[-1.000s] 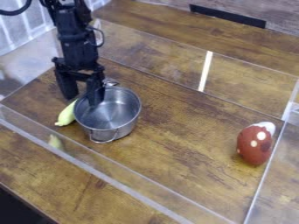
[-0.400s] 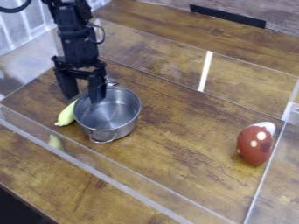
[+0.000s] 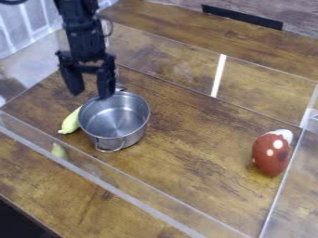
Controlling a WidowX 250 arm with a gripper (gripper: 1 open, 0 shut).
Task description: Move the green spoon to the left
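The green spoon point(image 3: 71, 120) lies on the wooden table, its yellow-green handle tucked against the left side of the round steel pot point(image 3: 113, 120). Its metal bowl end is hard to make out. My black gripper point(image 3: 89, 85) hangs above and just behind the spoon, near the pot's rear left rim. Its two fingers point down and stand apart, open, with nothing between them.
A red-brown egg-shaped object point(image 3: 271, 152) sits at the right. A low clear wall point(image 3: 149, 212) runs along the front and around the table. A white strip point(image 3: 218, 75) lies on the wood behind the pot.
The gripper has risen a little away from the spoon and pot, still open. The spoon and pot stay where they were.
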